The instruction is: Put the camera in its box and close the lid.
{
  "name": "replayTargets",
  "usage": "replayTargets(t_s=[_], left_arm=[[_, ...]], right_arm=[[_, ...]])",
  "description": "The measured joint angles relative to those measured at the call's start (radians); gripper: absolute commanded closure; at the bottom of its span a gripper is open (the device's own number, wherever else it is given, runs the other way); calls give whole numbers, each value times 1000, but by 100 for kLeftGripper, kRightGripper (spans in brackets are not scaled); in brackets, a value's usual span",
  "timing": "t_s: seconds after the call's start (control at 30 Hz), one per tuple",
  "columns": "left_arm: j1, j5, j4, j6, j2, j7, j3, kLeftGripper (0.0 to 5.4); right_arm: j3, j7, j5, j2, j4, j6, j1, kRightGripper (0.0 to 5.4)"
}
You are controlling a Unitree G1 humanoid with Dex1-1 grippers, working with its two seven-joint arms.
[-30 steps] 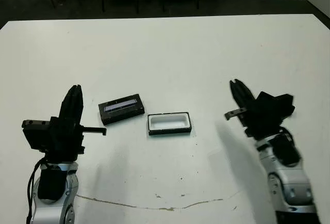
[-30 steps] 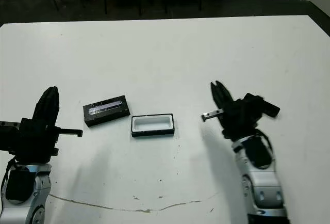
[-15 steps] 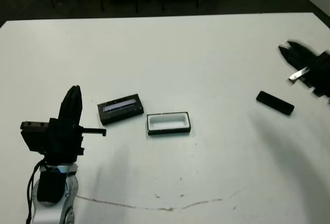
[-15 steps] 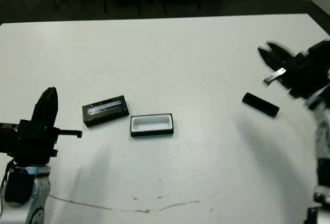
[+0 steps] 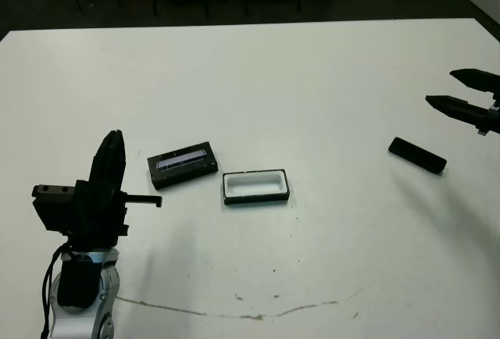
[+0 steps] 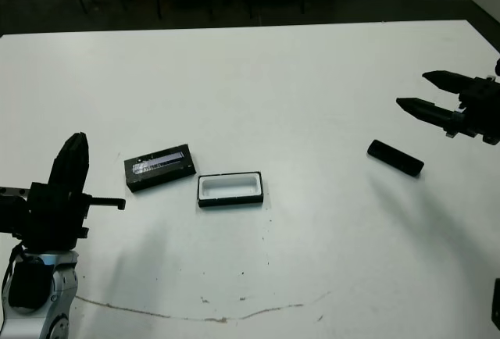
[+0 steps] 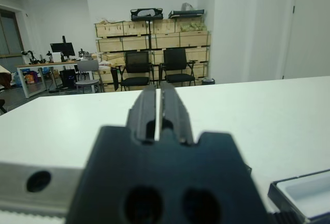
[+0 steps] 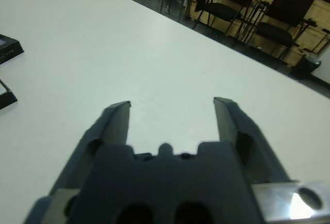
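Note:
The camera (image 5: 417,155), a narrow black bar, lies flat on the table at the right. My right gripper (image 5: 440,87) hovers open just beyond it and a little to its right, holding nothing; the right wrist view shows its fingers (image 8: 116,121) spread wide over bare table. The box (image 5: 255,187), a white-lined black tray, sits empty near the middle. Just left of it lies the lid (image 5: 183,164), a black slab with a pale strip. My left gripper (image 5: 112,140) is raised at the near left, shut on nothing, left of the lid.
The white table (image 5: 258,81) stretches far beyond the objects, and its near part carries a thin dark crack line (image 5: 234,312). Black chairs (image 7: 175,64) and wooden crates stand beyond the far edge.
My right arm swung from near the box out to the far right and its fingers opened. The camera, earlier covered by that arm, now shows on the table. The left arm stayed put.

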Motion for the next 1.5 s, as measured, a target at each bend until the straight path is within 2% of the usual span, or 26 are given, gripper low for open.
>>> replayTargets(t_s=[0.27, 0.7, 1.0, 1.5], left_arm=[[3, 9, -18, 21, -2, 6, -12, 540], [3, 15, -21, 41, -4, 14, -15, 540], [3, 13, -22, 41, -4, 14, -18, 540], [4, 13, -14, 22, -3, 12, -13, 540]], right_arm=[[40, 26, -60, 13, 123, -11, -7, 1], [70, -11, -144, 20, 211, -25, -11, 1], [76, -22, -166, 42, 248, -67, -6, 1], [98, -45, -206, 75, 280, -92, 22, 1]])
